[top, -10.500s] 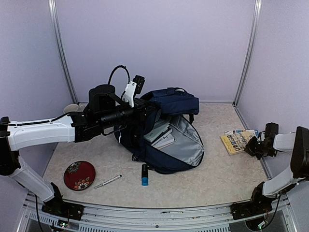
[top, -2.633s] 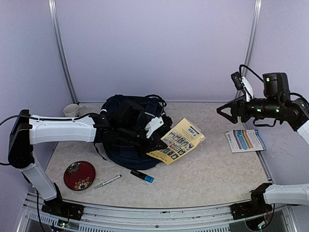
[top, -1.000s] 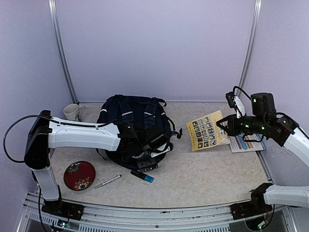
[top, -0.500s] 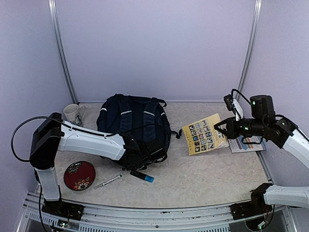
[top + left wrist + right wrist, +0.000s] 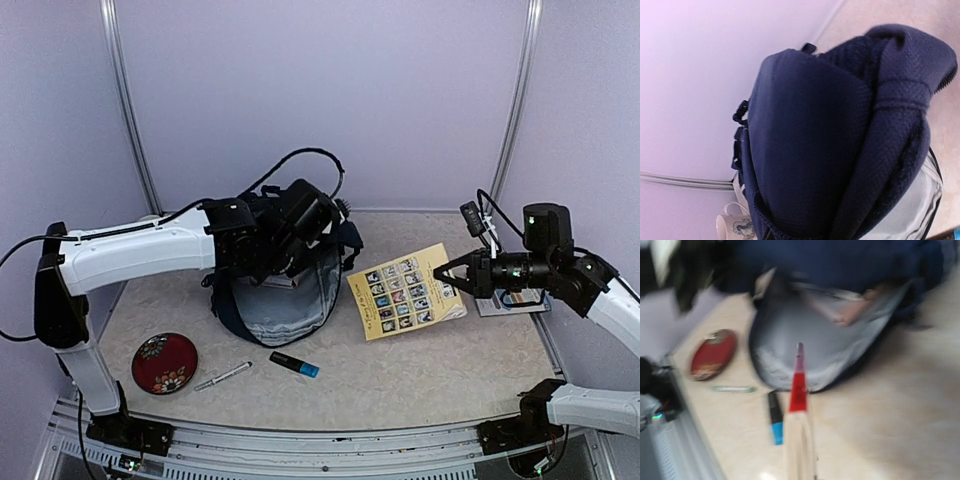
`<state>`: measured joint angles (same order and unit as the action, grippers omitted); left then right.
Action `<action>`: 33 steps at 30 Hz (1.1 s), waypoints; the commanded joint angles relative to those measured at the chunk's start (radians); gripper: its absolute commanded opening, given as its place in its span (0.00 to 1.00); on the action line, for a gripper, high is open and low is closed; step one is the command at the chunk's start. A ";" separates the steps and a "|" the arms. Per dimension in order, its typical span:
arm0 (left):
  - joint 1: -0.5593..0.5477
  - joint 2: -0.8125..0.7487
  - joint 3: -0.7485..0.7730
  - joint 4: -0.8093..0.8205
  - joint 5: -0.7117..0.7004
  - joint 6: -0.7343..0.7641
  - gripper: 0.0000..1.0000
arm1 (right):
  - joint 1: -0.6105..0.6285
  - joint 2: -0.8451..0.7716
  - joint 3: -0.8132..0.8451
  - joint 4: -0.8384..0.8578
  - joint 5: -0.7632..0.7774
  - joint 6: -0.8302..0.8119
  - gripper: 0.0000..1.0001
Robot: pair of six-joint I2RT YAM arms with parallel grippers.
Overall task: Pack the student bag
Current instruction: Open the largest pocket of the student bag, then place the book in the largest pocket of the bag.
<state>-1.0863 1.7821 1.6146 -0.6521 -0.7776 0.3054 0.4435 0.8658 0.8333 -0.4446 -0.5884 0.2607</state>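
Observation:
The student bag (image 5: 285,300), navy with grey lining, stands at centre left with its top held up and its mouth gaping toward the front right. My left gripper (image 5: 283,243) is buried in the bag's top fabric and holds it up; its fingers are hidden, and the left wrist view shows mostly navy cloth (image 5: 810,150). My right gripper (image 5: 462,277) is shut on a yellow booklet (image 5: 405,290), held tilted above the table right of the bag. The right wrist view shows the booklet edge-on (image 5: 799,410), pointing at the grey lining (image 5: 825,350). Books show inside the bag (image 5: 840,310).
A black-and-blue marker (image 5: 294,364), a pen (image 5: 222,376) and a red plate (image 5: 165,362) lie in front of the bag. A blue-and-white booklet (image 5: 512,302) lies under my right arm. A mug (image 5: 735,227) stands left of the bag.
My left arm has raised the bag's top, so the bag now gapes open with its grey lining showing. My right gripper has carried the yellow booklet left, toward the bag.

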 commanded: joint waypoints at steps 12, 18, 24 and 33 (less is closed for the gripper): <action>-0.002 0.213 0.689 0.012 -0.056 -0.079 0.00 | 0.183 0.257 -0.244 1.019 0.123 0.714 0.00; -0.034 0.217 0.770 0.073 -0.035 -0.047 0.00 | 0.184 0.501 -0.099 0.984 0.286 0.822 0.00; -0.041 0.193 0.762 0.086 -0.008 -0.068 0.00 | 0.184 0.608 -0.064 0.989 0.440 0.923 0.00; -0.061 0.179 0.695 -0.029 0.119 -0.172 0.00 | 0.184 0.583 -0.079 1.072 0.760 0.993 0.00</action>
<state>-1.1210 2.0586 2.2990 -0.8284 -0.7513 0.2214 0.6270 1.4967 0.7547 0.5419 -0.0738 1.2194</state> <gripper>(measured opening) 0.110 0.031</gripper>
